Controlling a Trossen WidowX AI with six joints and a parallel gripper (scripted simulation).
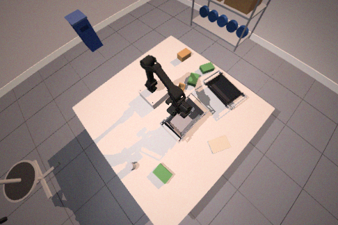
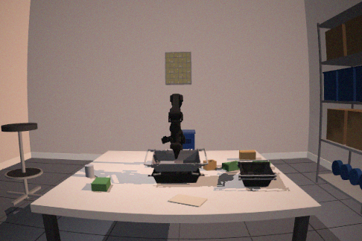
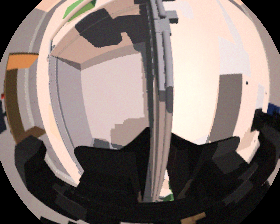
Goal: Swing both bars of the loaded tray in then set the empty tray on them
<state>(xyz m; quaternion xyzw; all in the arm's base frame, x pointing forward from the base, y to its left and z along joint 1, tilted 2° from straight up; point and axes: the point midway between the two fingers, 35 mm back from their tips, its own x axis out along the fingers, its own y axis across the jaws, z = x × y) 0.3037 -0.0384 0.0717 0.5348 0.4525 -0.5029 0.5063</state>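
My gripper (image 1: 187,112) (image 2: 176,158) (image 3: 153,129) is shut on the robot-side long wall of a grey tray (image 2: 163,166) (image 3: 66,100). This tray looks level and its light floor shows no blocks; wire bars stand out past its ends. A black tray (image 2: 177,177) is directly beneath it. Bar ends show at both ends of the lower tray's rim. The upper tray hides its load and most of its bars. Whether the upper tray touches the bars I cannot tell. Another black tray (image 1: 225,89) (image 2: 256,181) stands to the right with wire bars over its ends.
Green blocks (image 1: 193,79) and orange blocks (image 1: 183,54) lie between the arm and the right-hand tray. Another green block (image 1: 163,173) (image 2: 100,184), a grey cylinder (image 2: 89,171) and a thin beige plate (image 1: 219,144) (image 2: 188,200) are elsewhere on the table.
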